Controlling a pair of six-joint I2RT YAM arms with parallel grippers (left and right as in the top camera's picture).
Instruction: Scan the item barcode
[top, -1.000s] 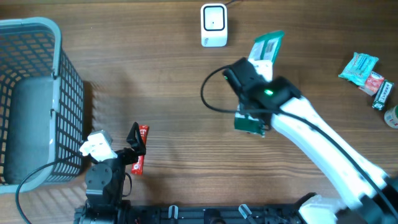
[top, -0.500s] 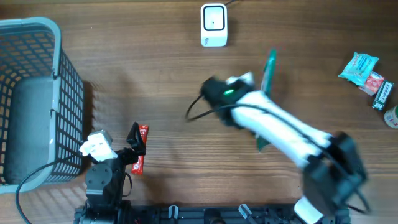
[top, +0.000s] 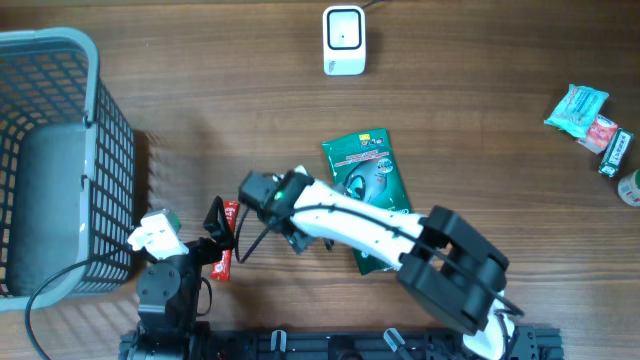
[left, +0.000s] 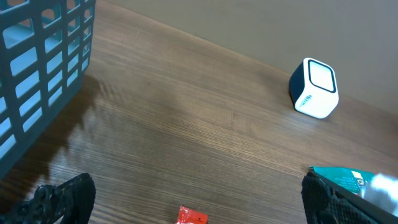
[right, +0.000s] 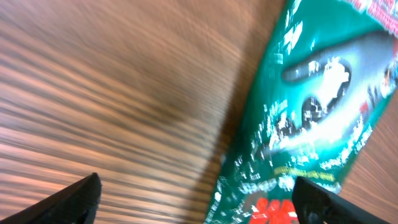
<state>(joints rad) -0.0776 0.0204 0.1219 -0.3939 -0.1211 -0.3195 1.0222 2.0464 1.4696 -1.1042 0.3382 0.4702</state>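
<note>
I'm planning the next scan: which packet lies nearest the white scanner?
The large dark green packet mid-table; the small red packet and the teal packet at the right edge lie farther from the scanner.

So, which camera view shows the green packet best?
The overhead view: the green packet lies flat, face up, partly under the right arm. The right wrist view shows it close but blurred; the left wrist view catches only one corner.

White-shelled right arm (top: 360, 225) with black joints; a green light (top: 287, 181) glows on its black wrist housing, a thin black cable (top: 243, 250) beside that. Black left arm (top: 165, 285) carries a white block (top: 152, 235).
</note>
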